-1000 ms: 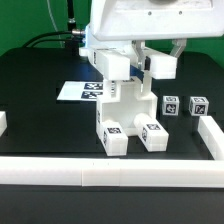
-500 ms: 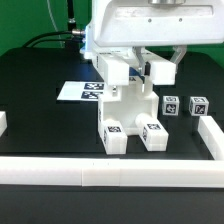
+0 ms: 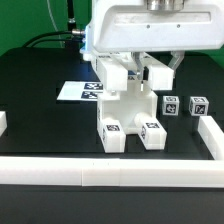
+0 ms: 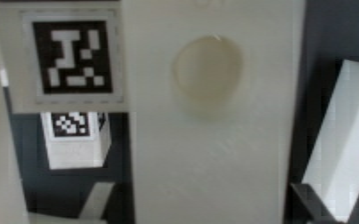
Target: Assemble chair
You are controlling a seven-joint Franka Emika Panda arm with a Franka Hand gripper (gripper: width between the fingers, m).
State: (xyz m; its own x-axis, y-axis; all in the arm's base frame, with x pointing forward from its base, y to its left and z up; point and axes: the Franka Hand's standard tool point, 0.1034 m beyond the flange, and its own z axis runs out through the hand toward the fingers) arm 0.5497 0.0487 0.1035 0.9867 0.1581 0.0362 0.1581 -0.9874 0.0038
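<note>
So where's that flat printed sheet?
The marker board lies flat on the table, on the exterior view's left, just behind the half-built chair.

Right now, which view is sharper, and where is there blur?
Exterior view: evenly lit, white blocky plastic chair assembly crisp on the black table. Wrist view: too close, the white plastic chair piece and black-and-white tag beside it look soft.

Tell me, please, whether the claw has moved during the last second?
Yes. The claw has come down towards the chair. Measured against the fixed marker board, it now sits lower in the exterior view.
</note>
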